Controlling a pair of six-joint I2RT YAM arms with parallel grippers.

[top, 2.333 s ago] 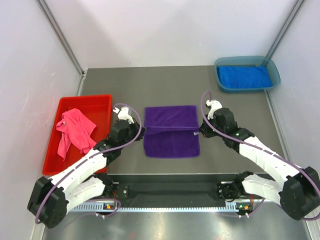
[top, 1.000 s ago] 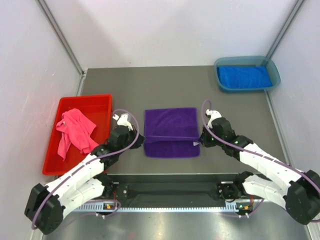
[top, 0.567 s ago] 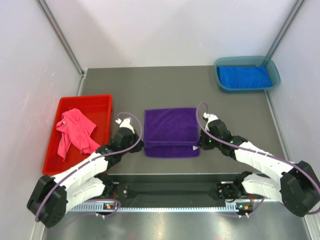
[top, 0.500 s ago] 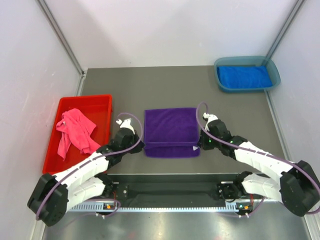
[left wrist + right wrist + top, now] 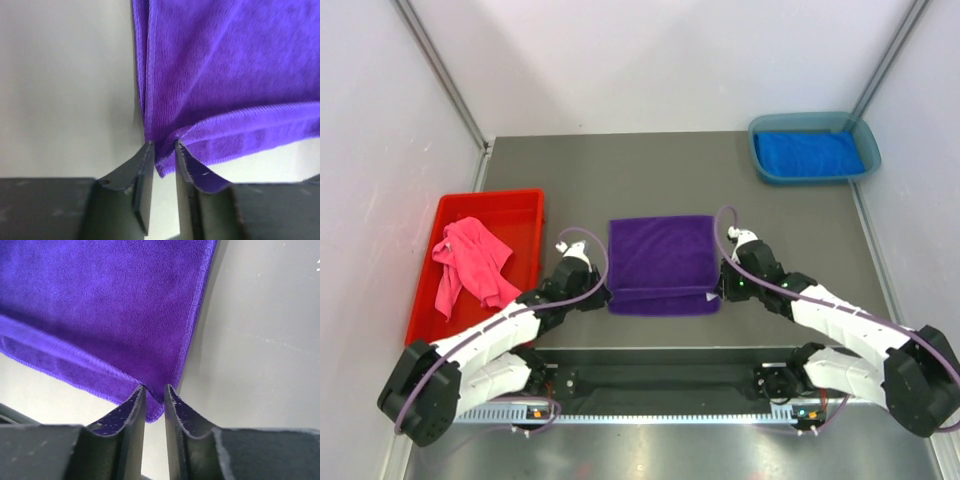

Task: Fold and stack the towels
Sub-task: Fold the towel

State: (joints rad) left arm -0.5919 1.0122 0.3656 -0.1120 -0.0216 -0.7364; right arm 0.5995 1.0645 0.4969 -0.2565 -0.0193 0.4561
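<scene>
A purple towel point(image 5: 663, 262) lies folded in half on the grey table, its upper layer ending just short of the near edge. My left gripper point(image 5: 603, 297) sits at its near left corner; in the left wrist view the gripper point(image 5: 164, 147) is slightly open, the corner point(image 5: 162, 165) loose in the gap. My right gripper point(image 5: 720, 295) sits at the near right corner, likewise slightly open point(image 5: 155, 389) around that corner point(image 5: 156, 407). A pink towel point(image 5: 470, 262) lies crumpled in the red bin point(image 5: 490, 197). A royal blue towel point(image 5: 808, 154) lies folded in the teal tray point(image 5: 810, 120).
The red bin stands at the table's left edge, close to my left arm. At the far right corner is the teal tray. White walls enclose the table on three sides. Both arm bases are bolted to a black rail point(image 5: 665, 380) at the near edge.
Both grippers carried the towel's upper layer toward the near edge and lowered it onto the lower layer. Their jaws, shut on the corners before, have now parted.
</scene>
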